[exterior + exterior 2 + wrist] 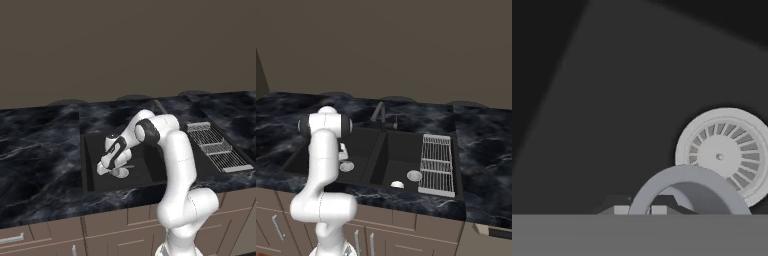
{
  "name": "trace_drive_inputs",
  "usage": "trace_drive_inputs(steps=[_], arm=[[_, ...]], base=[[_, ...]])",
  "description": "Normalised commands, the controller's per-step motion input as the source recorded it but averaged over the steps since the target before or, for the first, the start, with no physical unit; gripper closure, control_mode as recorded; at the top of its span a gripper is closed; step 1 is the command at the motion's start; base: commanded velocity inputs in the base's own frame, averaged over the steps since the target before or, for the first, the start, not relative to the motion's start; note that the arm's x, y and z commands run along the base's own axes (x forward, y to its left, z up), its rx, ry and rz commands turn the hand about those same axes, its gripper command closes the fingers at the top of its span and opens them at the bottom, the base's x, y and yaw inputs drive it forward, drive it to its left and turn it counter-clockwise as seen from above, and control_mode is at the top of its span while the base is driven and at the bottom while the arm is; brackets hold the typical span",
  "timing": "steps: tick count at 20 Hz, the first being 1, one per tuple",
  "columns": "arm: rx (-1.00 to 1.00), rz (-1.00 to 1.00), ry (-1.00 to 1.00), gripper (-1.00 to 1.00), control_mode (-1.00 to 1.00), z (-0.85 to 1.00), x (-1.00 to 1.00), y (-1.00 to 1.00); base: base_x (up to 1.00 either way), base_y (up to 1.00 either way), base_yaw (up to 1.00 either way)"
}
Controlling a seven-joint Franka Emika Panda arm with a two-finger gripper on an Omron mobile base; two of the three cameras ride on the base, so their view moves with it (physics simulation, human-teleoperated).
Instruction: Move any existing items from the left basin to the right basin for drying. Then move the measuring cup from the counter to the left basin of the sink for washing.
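Black marble counter (40,150): end effector (640,210) low in left basin (95,172), pinching measuring cup (687,192) rim beside drain (724,152).

measuring cup (687,192) cut off at hand view's bottom, drain (724,152) partly hidden behind it and clipped at right edge

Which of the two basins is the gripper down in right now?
The left basin, the one farther from the wire rack: the gripper sits low beside its round drain, shut on the measuring cup.
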Motion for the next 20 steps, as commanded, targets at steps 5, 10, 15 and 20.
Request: trace_drive_inputs(steps=[5, 10, 15, 20], arm=[[0.00, 0.00, 0.00, 1.00, -1.00, -0.25, 0.14, 0.00], [0.00, 0.01, 0.00, -1.00, -1.00, -0.13, 0.05, 0.00], [0.02, 0.01, 0.00, -1.00, -1.00, 0.00, 0.00, 0.00], [0.03, 0.00, -0.02, -1.00, -1.00, 0.14, 0.00, 0.00]], base=[[0.00, 0.00, 0.00], [0.00, 0.00, 0.00], [0.00, 0.00, 0.00], [0.00, 0.00, 0.00]])
